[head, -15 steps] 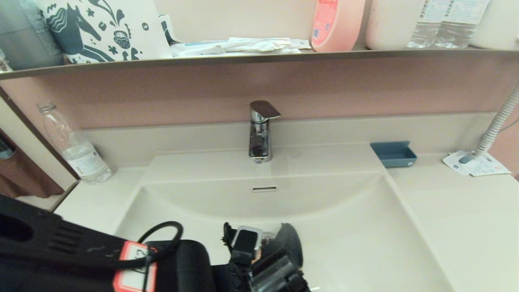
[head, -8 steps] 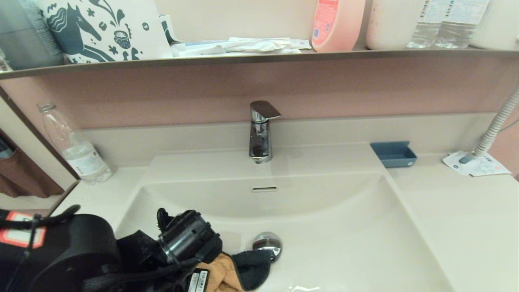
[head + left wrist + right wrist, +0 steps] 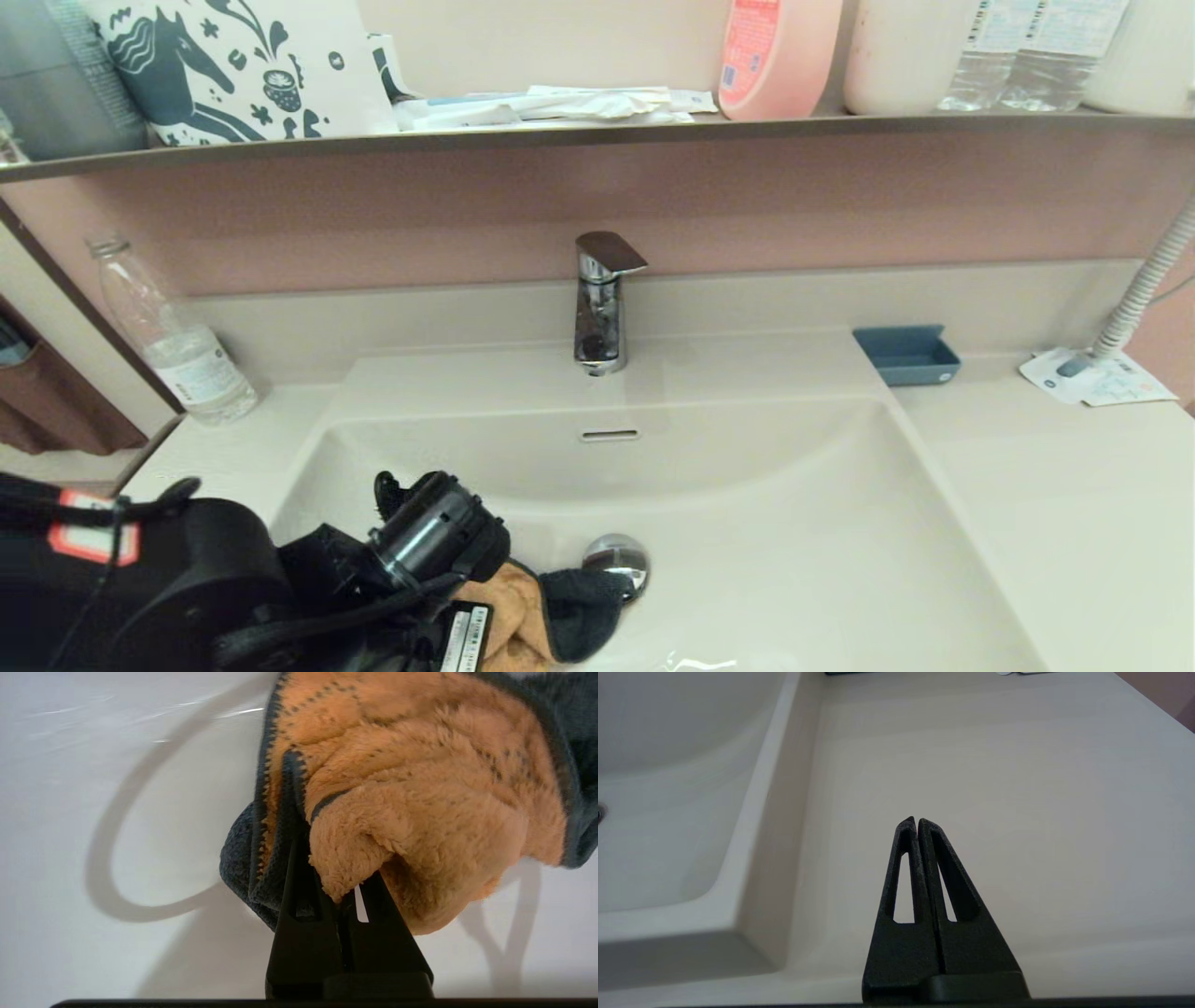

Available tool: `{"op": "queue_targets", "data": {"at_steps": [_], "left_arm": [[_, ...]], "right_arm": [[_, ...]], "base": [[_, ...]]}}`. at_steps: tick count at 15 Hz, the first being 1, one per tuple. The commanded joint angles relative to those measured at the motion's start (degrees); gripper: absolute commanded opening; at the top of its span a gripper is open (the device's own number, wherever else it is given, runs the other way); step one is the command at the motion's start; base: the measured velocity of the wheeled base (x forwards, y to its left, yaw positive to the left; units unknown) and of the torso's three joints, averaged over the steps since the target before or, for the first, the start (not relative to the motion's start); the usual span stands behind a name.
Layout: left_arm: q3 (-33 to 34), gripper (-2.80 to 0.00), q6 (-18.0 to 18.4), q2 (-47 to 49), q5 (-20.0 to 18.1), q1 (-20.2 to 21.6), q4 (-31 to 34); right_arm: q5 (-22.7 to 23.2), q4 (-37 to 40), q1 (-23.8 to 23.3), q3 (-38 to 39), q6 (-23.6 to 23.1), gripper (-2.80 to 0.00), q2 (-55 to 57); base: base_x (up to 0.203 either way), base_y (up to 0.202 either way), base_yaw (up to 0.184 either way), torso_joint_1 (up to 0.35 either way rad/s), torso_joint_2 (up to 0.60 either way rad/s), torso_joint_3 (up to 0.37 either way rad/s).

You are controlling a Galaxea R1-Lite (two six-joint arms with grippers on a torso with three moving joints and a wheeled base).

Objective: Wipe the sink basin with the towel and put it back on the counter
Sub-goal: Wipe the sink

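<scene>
The sink basin is cream-white, with an overflow slot and a chrome drain plug. The towel, orange with a dark grey-blue edge, lies bunched on the basin floor at the front left, touching the plug. In the left wrist view my left gripper is shut on a fold of the towel, which presses on the basin floor. My right gripper is shut on nothing and hangs over the counter right of the basin; it is outside the head view.
A chrome faucet stands behind the basin. A blue tray, a grey hose and papers sit at the back right of the counter. A plastic bottle stands back left. A shelf with bottles hangs above.
The left arm has swept to the left across the basin floor with the towel, uncovering the drain plug. In the last half second it has barely shifted.
</scene>
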Motion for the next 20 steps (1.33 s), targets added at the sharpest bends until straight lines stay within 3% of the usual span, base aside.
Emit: {"op": "queue_targets", "data": {"at_steps": [1, 6, 8, 15, 20], "left_arm": [[-0.3, -2.8, -1.9, 4.87, 0.19, -3.8, -0.55], [-7.97, -2.8, -13.61, 17.72, 2.48, -17.02, -0.66], [-13.11, -2.8, -14.46, 19.11, 2.59, -19.5, 0.24], [-29.84, -2.8, -14.51, 24.08, 2.3, -24.41, 12.19], [-42.36, -2.8, -14.3, 29.55, 1.78, -27.52, 14.56]], "right_arm": [[-0.02, 0.0, 0.0, 0.0, 0.06, -2.8, 0.05], [-0.02, 0.0, 0.0, 0.0, -0.02, -2.8, 0.05], [-0.02, -0.02, 0.0, 0.0, 0.06, -2.8, 0.05], [-0.02, 0.0, 0.0, 0.0, 0.05, -2.8, 0.05], [-0.02, 0.0, -0.07, 0.0, -0.01, -2.8, 0.05]], "base": [[0.0, 0.0, 0.0, 0.0, 0.0, 0.0], [0.0, 0.0, 0.0, 0.0, 0.0, 0.0], [0.0, 0.0, 0.0, 0.0, 0.0, 0.0], [0.0, 0.0, 0.0, 0.0, 0.0, 0.0], [0.0, 0.0, 0.0, 0.0, 0.0, 0.0]]}}
